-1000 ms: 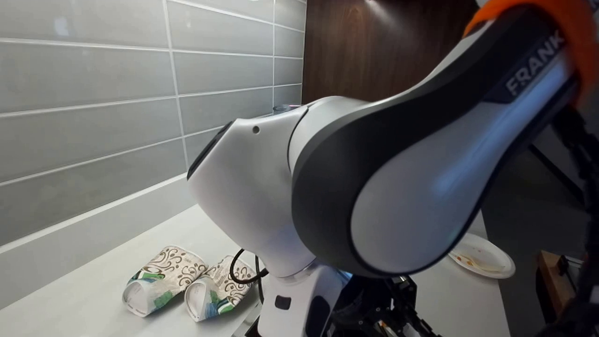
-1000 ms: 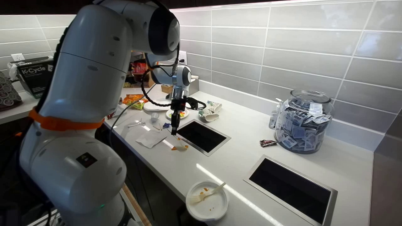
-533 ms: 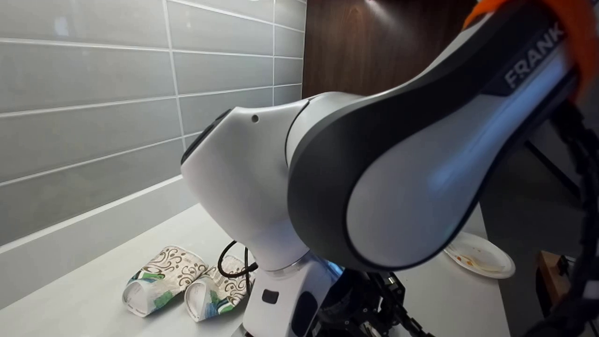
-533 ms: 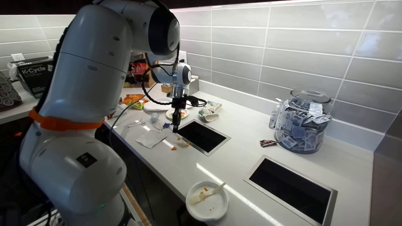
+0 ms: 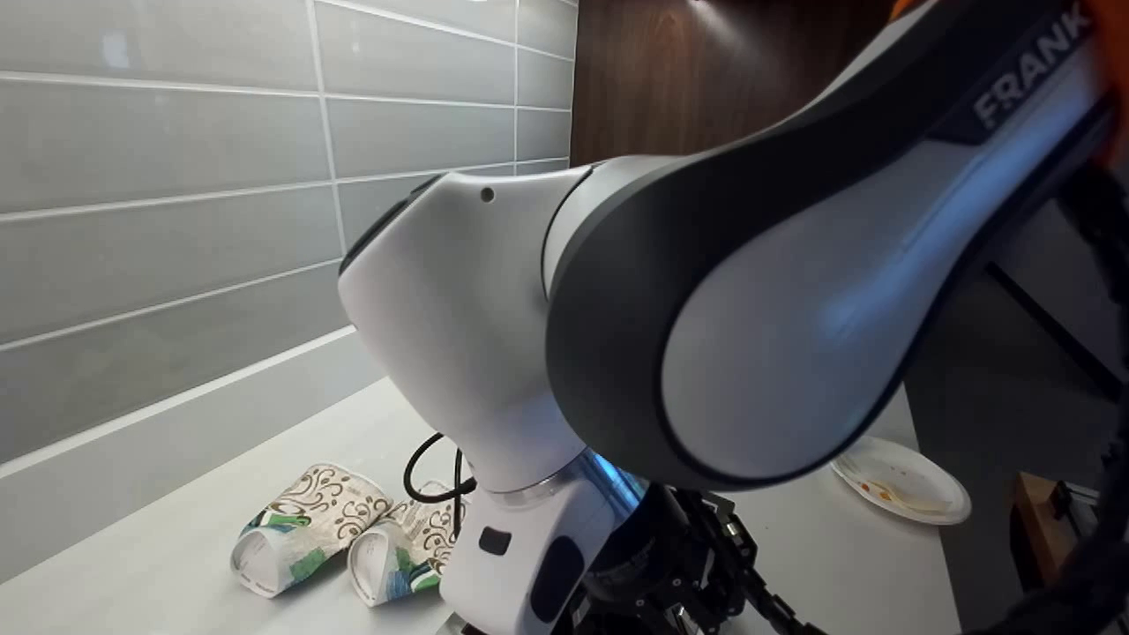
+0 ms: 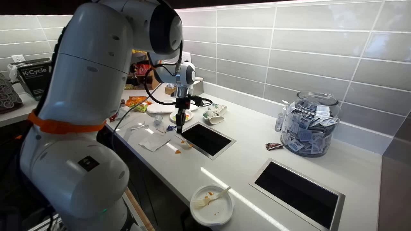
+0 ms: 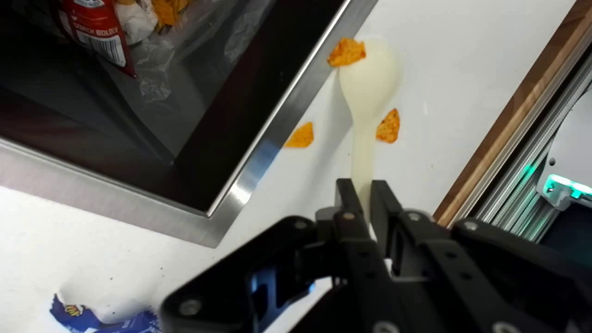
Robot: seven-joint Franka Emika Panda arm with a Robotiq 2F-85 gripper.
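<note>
My gripper (image 7: 362, 182) is shut on the handle of a cream spoon (image 7: 370, 85) in the wrist view. The spoon points away from the fingers, and its shadow falls apart from it on the white counter. An orange chip piece (image 7: 347, 52) overlaps the edge of the spoon's bowl and appears to rest on it. Two more chip pieces (image 7: 388, 126) (image 7: 300, 135) lie on the counter below. In an exterior view the gripper (image 6: 180, 130) points down beside a dark opening with a steel rim (image 6: 223, 150). In an exterior view the fingertips are out of frame.
The steel-rimmed opening (image 7: 259, 159) holds a red snack bag (image 7: 104, 34) and clear plastic. A blue wrapper (image 7: 108, 321) lies nearby. Crumpled paper cups (image 5: 309, 520), a white bowl with a fork (image 6: 213, 214), a napkin (image 6: 154, 141) and a glass jar (image 6: 310, 131) stand or lie about.
My gripper has moved a little over the counter with the spoon. A chip piece at the spoon's head has moved with it. The arm's wrist has shifted a little.
</note>
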